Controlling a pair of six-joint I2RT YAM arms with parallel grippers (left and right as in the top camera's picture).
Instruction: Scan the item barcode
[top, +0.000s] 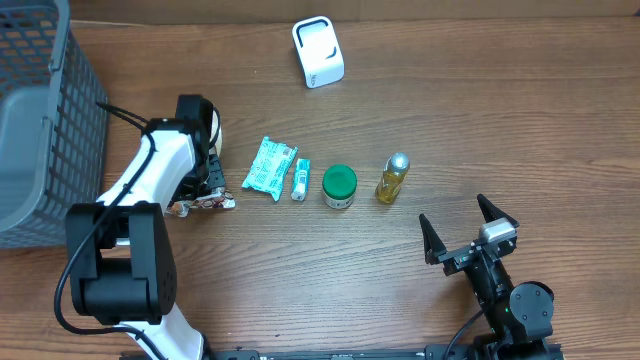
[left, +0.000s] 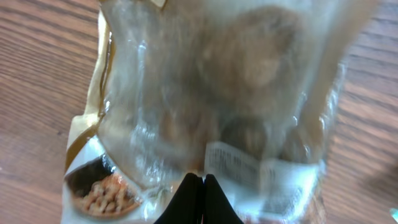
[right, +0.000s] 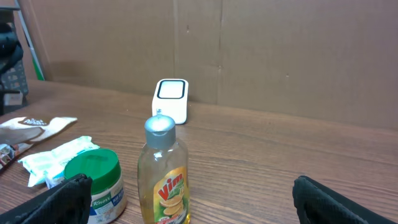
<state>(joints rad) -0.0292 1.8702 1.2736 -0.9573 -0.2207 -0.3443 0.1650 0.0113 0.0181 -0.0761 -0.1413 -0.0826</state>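
**Clear snack bag below shut fingers at the left of the desk**

The left fingers (left: 189, 200) are pressed together above the clear snack bag (left: 217, 93), which holds brown round pieces and lies on the desk (top: 500, 100) near the grey mesh basket (top: 40, 110); the right fingers (top: 432, 243) stand wide apart, gripping nothing; a bottle (top: 392, 178) of yellow liquid stands beside a green-lidded jar (top: 339, 187).

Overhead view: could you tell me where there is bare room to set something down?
Free: wood right of the scanner, and between it and the jar. Crowded: packet, tube, jar, bottle side by side, snack bag at left tool.
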